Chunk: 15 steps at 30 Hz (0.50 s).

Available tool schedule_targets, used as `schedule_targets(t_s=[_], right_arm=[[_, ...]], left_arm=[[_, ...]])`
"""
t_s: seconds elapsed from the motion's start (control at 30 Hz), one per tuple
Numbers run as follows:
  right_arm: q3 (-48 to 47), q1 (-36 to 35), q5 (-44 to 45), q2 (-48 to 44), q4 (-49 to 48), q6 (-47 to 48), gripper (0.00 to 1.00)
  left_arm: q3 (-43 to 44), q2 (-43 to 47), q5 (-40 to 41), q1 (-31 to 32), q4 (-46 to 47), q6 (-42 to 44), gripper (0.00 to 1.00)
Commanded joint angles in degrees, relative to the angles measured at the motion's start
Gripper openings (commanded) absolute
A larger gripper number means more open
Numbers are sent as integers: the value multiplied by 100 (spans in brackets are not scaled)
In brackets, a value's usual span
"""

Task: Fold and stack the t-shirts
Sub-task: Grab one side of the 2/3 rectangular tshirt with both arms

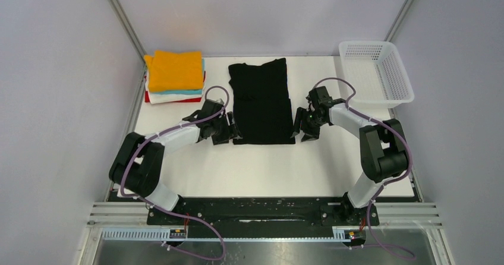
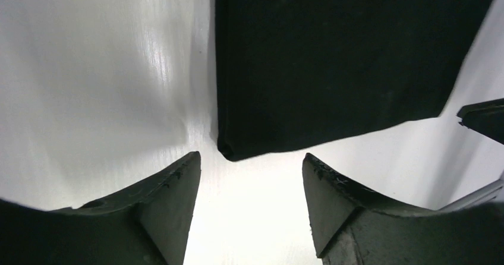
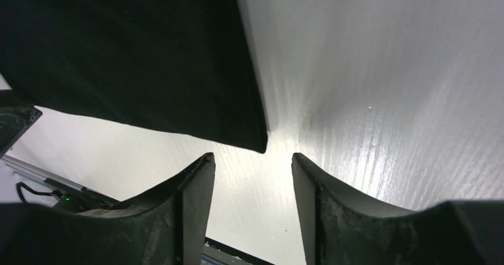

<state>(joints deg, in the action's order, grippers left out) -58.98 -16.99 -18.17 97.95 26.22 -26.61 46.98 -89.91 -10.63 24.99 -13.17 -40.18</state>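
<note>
- Currently black t-shirt (image 1: 260,101) lies flat mid-bench (image 1: 261,164), folded lengthwise into a narrow strip, collar end far, hem end near the arms.
- L end effector (image 2: 251,161): jaws apart, nothing between them; shirt's near-left corner sits just ahead of the tips.
- R end effector (image 3: 251,158): same, jaws apart and empty, near-right corner just ahead.
- Both low at the hem corners, prob. so each can pinch one corner and carry the hem up evenly w/o skewing the strip (my guess).
- Folded stack (image 1: 175,78) at far-left: orange on top, then teal, white, red. Kept off to the side so the fold area stays free; black one likely goes on top of it.
- White mesh basket (image 1: 375,72) far-right, looks empty.
</note>
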Motion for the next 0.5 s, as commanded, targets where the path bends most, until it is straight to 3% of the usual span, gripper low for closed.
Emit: schedule_targets(t_s=[0.0,0.07,0.23,0.4,0.47], right_arm=[[14,-188,-98,232,-146,-2,54],[49,-224,-80,348,-214,-25,51],[-59,-228,99,561,-214,-28,41],[-133,-234,335,588,-203,-37,27],[-184,-235,316,624,-192,-30,17]], left_arm=[[125,-311,90,-11,209,-7,54],[127,-415,85,24,211,33,52],[173,-713,212,49,176,89,37],[223,-950,341,67,375,83,13],[394,-1079,469,67,204,205,0]])
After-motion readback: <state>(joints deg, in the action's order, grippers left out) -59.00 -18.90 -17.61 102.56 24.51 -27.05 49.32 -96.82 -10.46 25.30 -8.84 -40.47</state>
